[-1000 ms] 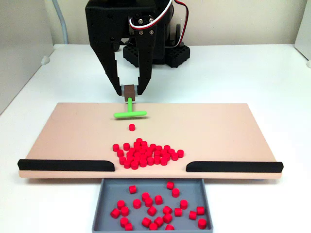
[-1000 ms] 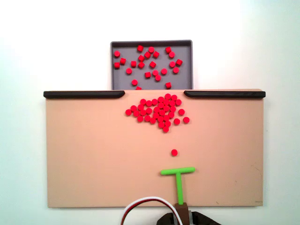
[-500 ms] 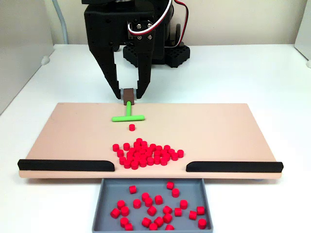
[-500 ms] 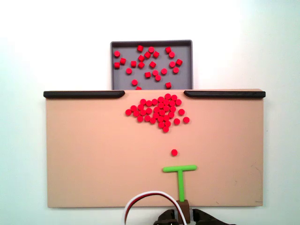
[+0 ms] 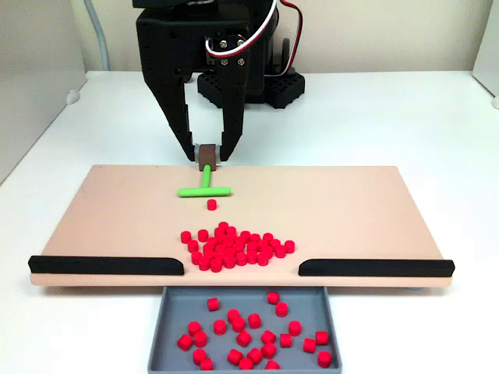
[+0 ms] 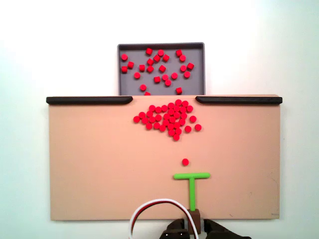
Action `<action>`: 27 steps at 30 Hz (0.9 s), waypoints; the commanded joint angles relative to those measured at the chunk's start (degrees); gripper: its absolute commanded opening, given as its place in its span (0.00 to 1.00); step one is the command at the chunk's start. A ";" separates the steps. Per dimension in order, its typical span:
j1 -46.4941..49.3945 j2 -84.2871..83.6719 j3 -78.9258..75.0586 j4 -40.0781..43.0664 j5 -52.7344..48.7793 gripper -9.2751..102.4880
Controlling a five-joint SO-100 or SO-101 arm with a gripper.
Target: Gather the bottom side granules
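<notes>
The granules (image 5: 234,249) sit bunched in a red cluster on the tan board (image 5: 351,206), right up against the gap between the two black rails (image 5: 105,265), and in a fixed view from above the same pile (image 6: 167,118) spreads just below that gap. One lone pellet (image 5: 211,204) lies apart from the pile, out toward the arm, just beside the crossbar of the green T-shaped tool (image 5: 204,188). More red pellets (image 5: 249,327) lie scattered in the grey tray (image 5: 160,327) that butts against the board's edge at the gap. The green tool's crossbar faces the pile, its stem running back to a brown block (image 5: 207,154), and the black gripper (image 5: 207,156) is clamped on that block, one finger on each side. From above, the tool (image 6: 191,186) stands square to the board's far edge, the stray pellet (image 6: 185,162) just ahead of its bar. A red and white cable (image 6: 154,211) loops at the arm. Everything rests on a white table (image 5: 405,117).
</notes>
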 commanded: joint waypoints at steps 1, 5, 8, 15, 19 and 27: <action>-0.70 -1.49 -2.20 -0.44 1.14 0.08; -1.14 -3.08 -3.16 -0.44 2.02 0.08; -1.32 -3.78 -3.60 -0.44 2.20 0.08; -2.37 -6.50 -5.80 -0.44 3.08 0.08; -3.08 -7.91 -7.12 -0.44 3.60 0.08; -4.04 -12.04 -11.16 -0.44 4.13 0.08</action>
